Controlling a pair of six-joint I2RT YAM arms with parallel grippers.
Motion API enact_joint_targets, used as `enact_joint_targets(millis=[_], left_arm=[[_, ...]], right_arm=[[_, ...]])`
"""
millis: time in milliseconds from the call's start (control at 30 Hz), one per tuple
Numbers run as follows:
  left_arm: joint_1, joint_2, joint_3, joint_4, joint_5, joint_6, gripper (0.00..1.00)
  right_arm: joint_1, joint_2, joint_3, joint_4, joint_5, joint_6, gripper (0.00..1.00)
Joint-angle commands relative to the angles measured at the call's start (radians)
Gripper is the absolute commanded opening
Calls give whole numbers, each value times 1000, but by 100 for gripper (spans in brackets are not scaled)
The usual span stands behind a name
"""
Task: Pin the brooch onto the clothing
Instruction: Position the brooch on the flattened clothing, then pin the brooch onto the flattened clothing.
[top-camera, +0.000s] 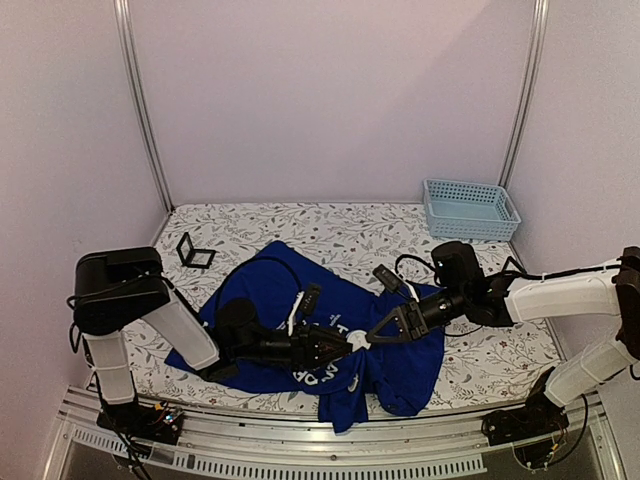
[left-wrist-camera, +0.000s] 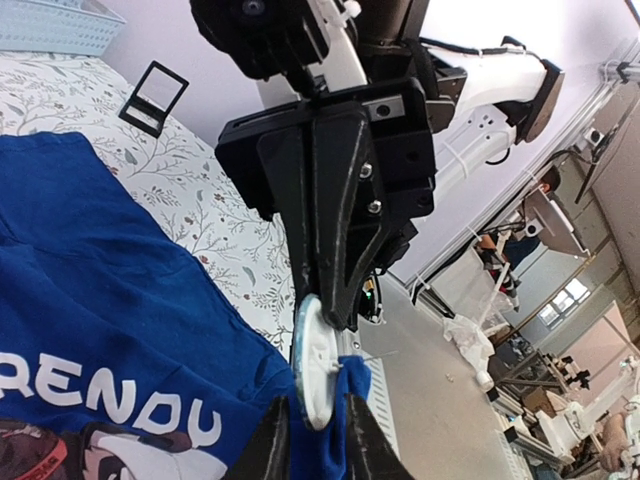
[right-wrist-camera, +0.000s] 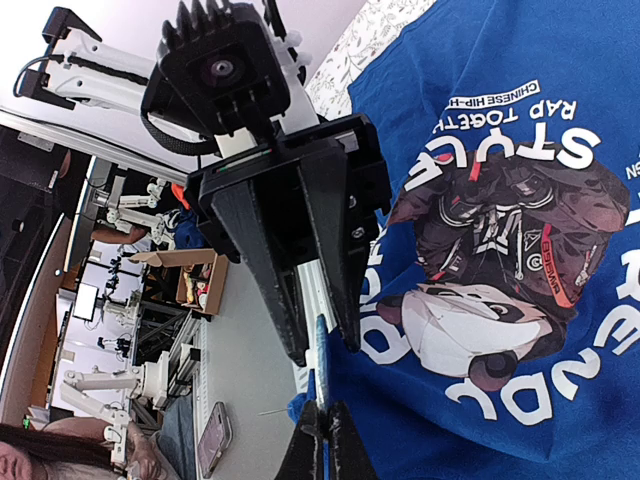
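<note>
The royal-blue T-shirt (top-camera: 300, 300) lies crumpled on the table, its panda print (right-wrist-camera: 500, 260) facing up. The brooch (left-wrist-camera: 315, 365) is a round white disc held on edge. My right gripper (right-wrist-camera: 324, 404) is shut on its rim. It comes in from above in the left wrist view (left-wrist-camera: 338, 305). My left gripper (left-wrist-camera: 312, 405) is slightly open at a fold of the shirt's fabric against the brooch's back. The thin pin (left-wrist-camera: 385, 352) pokes out through that fold. In the top view the two grippers, left (top-camera: 335, 346) and right (top-camera: 378, 333), meet tip to tip over the shirt's front part.
A light-blue basket (top-camera: 470, 208) stands at the back right. A small black open frame (top-camera: 192, 252) stands left of the shirt. The floral cloth (top-camera: 300, 225) covers the table. The metal front rail (top-camera: 300, 440) runs close below the grippers.
</note>
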Motion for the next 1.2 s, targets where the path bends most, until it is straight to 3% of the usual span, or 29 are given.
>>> enact_joint_targets(millis=[0,167,300,467,567,667,800,933,1167], left_arm=[[0,33,14,106,16,-12,21],[0,32,9,114,6,-11,17],[0,35,19,111,0,-8,23],[0,41,23,113,-10,0,22],[-1,41,24,112,-13,3,16],[0,38,16,119,-20,2,0],[0,35,7,147,-23,-11,0],[-1,22,9,153,-10,-43,0],[-6,-62,0,62,23,10,0]], right_arm=[[-1,-20,30,8,2,8,0],[-1,-26,27,8,3,8,0],[1,-25,25,11,0,9,0],[6,-29,25,12,1,10,0],[10,-28,25,12,-1,9,0],[11,-27,25,13,-1,8,0],[13,-29,27,14,-4,0,0],[12,-50,28,2,4,-44,22],[11,-185,-35,19,112,-232,38]])
